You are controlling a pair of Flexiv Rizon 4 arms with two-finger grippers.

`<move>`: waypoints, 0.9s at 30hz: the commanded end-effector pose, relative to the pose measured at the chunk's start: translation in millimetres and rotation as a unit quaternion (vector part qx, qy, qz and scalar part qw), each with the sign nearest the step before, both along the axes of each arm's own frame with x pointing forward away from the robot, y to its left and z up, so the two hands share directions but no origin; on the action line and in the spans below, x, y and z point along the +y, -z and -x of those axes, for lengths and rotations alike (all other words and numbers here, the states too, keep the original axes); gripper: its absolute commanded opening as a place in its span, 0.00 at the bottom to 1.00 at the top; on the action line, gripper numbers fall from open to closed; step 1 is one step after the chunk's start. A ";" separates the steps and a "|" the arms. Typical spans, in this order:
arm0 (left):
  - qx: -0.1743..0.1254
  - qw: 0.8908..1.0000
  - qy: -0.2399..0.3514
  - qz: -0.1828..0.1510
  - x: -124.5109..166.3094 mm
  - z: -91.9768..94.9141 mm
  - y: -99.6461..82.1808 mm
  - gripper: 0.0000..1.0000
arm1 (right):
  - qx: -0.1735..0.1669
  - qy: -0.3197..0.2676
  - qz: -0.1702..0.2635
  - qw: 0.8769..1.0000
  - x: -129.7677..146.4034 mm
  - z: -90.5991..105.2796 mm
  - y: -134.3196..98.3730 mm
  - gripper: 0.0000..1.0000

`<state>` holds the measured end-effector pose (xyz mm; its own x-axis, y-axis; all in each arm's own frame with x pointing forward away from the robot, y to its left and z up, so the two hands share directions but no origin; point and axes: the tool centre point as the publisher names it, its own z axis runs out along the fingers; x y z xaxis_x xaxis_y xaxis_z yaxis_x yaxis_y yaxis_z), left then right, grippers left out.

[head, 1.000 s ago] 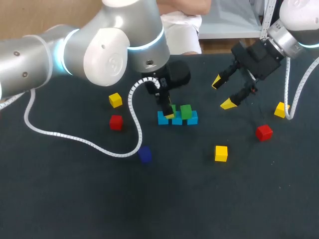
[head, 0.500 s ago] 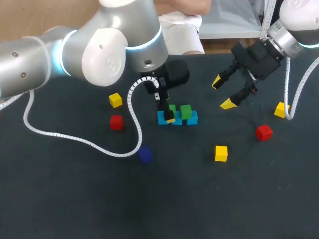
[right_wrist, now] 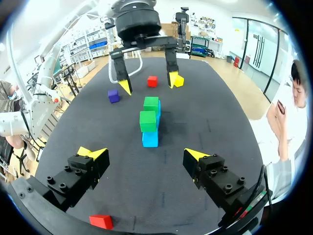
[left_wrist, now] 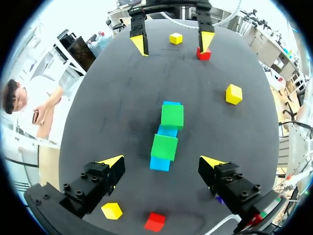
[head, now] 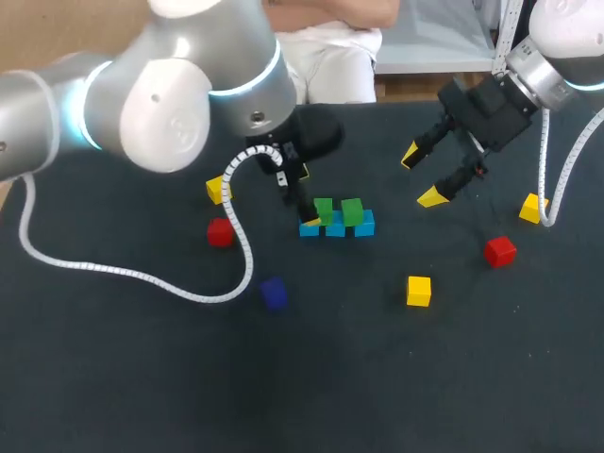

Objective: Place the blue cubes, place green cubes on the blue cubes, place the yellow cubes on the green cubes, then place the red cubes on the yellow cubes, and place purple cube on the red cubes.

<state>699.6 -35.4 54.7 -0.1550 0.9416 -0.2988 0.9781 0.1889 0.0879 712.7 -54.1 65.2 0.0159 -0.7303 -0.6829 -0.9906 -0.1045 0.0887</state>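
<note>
Three blue cubes (head: 337,227) lay slightly apart in a short row near the middle of the dark worktop (head: 142,377). Two green cubes (head: 324,209) sat on top of the row, side by side with a small gap between them.

Taking that row as the hub of a dial, with twelve toward the worktop's far edge, the left claw (left_wrist: 162,161) hung close in at about ten o'clock, by the row's left end. From its own wrist, its fingers were spread wide on either side of the nearest blue cube and touched nothing.

The right claw (head: 423,176) hovered above the worktop at two o'clock, well apart from the row. Its yellow tips were splayed open and empty.

The loose pieces lay scattered around:
- A yellow cube (head: 418,290) lay at four o'clock.
- A second yellow cube (head: 533,208) lay far out at three, beside the right arm's white cable (head: 547,179).
- A third yellow cube (head: 218,189) lay between nine and ten, partly behind the left arm's cable.
- A red cube (head: 220,231) sat at nine.
- Another red cube (head: 499,250) sat just past three.
- The purple cube (head: 274,293) rested at seven, near the loop of the left cable.
</note>
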 end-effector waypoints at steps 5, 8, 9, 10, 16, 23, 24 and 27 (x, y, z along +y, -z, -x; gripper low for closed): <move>-0.024 1.000 0.006 0.005 12.0 20.1 -18.1 1.00 | -0.001 0.001 0.000 1.000 -0.2 0.8 -0.1 1.00; -0.032 0.999 0.010 0.004 13.7 23.7 -24.8 1.00 | -0.001 0.001 0.000 1.000 -0.2 0.8 -0.1 1.00; -0.036 0.999 0.010 0.009 14.6 24.2 -26.1 1.00 | -0.001 0.001 0.000 1.000 -0.2 0.8 -0.1 1.00; -0.043 0.999 0.011 0.020 17.0 25.3 -28.4 1.00 | -0.001 0.001 0.000 1.000 -0.2 0.8 -0.1 1.00; -0.043 0.998 0.028 0.034 23.4 26.5 -34.5 1.00 | -0.001 0.001 0.000 1.000 -0.2 0.8 -0.1 1.00; -0.062 0.995 0.043 0.066 27.1 29.8 -45.2 1.00 | -0.001 0.001 0.000 1.000 -0.2 0.8 -0.1 1.00; -0.062 0.995 0.048 0.068 27.7 30.9 -46.6 1.00 | -0.001 0.001 0.000 1.000 -0.2 0.8 -0.1 1.00; -0.068 0.994 0.059 0.069 31.5 35.7 -51.6 1.00 | -0.001 0.001 0.000 1.000 -0.2 0.8 -0.1 1.00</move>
<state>671.9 -13.6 101.6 -0.0072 0.9087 -0.4173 0.9757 0.0979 0.1962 712.7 -54.1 65.2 0.0159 -0.7303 -0.6829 -0.9906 -0.1045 0.0886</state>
